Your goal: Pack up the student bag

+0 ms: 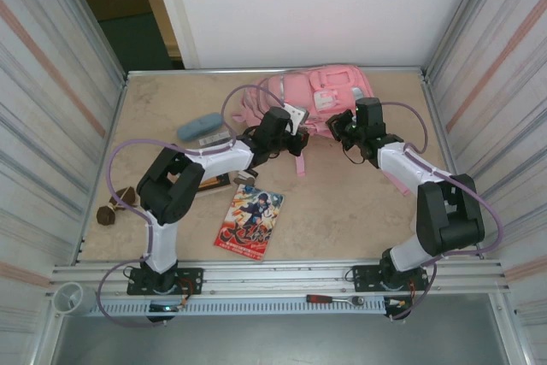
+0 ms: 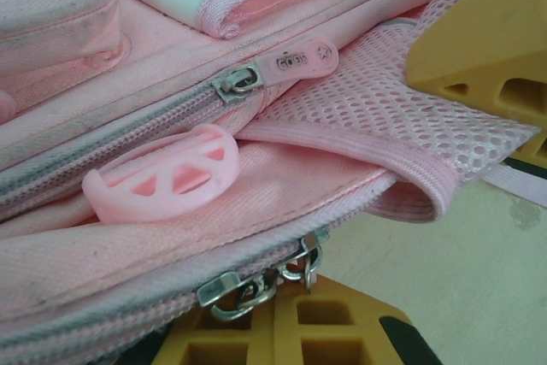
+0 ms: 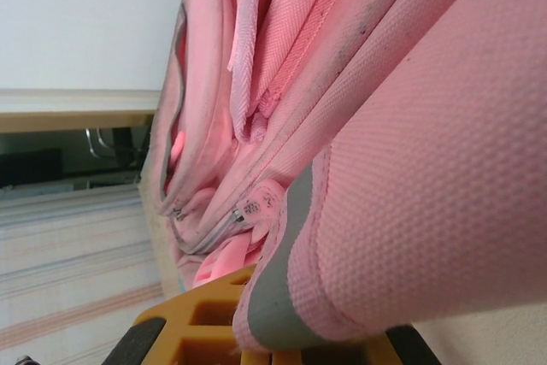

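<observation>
The student bag [image 1: 318, 96], a large pink backpack, lies at the back of the table. My left gripper [image 1: 289, 124] is at the middle of its near edge. In the left wrist view its yellow fingers [image 2: 295, 331] are shut at the bag's zipped edge [image 2: 410, 173], with two metal zip pulls [image 2: 265, 284] right at their tips. A pink plastic tab [image 2: 162, 179] and a zip slider [image 2: 238, 83] lie just above. My right gripper [image 1: 346, 127] is shut on a fold of pink fabric with a grey strip [image 3: 282, 297], which covers its yellow finger [image 3: 197, 326].
A comic book [image 1: 249, 221] lies near the front centre. A blue-grey pencil case [image 1: 198, 126] sits left of the bag, and a flat notebook [image 1: 215, 184] is partly under the left arm. A small brown object [image 1: 111, 209] lies by the left wall. Striped and white walls enclose the table.
</observation>
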Available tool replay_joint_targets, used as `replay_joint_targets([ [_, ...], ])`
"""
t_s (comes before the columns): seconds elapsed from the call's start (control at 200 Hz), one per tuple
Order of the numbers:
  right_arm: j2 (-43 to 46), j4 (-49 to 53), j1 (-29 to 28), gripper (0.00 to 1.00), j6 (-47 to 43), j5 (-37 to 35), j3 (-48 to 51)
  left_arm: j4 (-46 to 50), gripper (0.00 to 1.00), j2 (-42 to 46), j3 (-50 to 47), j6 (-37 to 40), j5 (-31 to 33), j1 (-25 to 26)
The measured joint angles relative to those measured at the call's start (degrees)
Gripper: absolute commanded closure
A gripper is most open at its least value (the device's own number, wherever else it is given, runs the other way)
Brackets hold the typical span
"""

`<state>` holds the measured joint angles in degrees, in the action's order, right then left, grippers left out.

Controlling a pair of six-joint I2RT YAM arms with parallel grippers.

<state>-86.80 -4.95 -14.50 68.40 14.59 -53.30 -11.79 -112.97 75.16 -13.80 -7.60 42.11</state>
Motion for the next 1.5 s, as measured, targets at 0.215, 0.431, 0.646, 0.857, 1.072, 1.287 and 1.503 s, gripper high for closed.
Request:
replay_joint_targets([
  [0.215, 0.6, 0.8, 1.4, 0.96, -1.2, 0.0, 0.6, -0.3, 1.00, 1.2, -2.9, 0.0, 1.6, -0.3],
  [0.431, 1.9, 2.8, 3.7, 0.96, -3.3, 0.0, 1.1, 0.1, 1.00, 4.7, -7.5, 0.3, 4.3, -2.0],
  [0.646, 2.1, 3.0, 4.0, 0.96, -4.2, 0.0, 1.5, 0.9, 1.00, 6.8, -8.4, 1.1, 4.2, -3.8],
  [0.857, 2.1, 3.0, 4.0, 0.96, -4.0, 0.2, 1.7, -1.1, 0.80, 7.0, -10.1, 3.5, 0.1, -1.8],
  [1.072, 2.1, 2.8, 3.7, 0.96, -2.8, 0.5, 1.7, -5.4, 0.81, 6.8, -12.0, 6.6, -1.7, 3.1],
  [1.287, 2.1, 2.7, 3.0, 0.96, -2.8, 0.4, 1.7, -9.4, 0.86, 2.8, -9.1, 10.7, -0.3, 3.7],
  [1.503, 2.1, 2.7, 2.8, 0.96, -2.8, 0.4, 1.7, -10.4, 0.83, -0.3, -7.6, 12.4, 2.0, 3.2],
])
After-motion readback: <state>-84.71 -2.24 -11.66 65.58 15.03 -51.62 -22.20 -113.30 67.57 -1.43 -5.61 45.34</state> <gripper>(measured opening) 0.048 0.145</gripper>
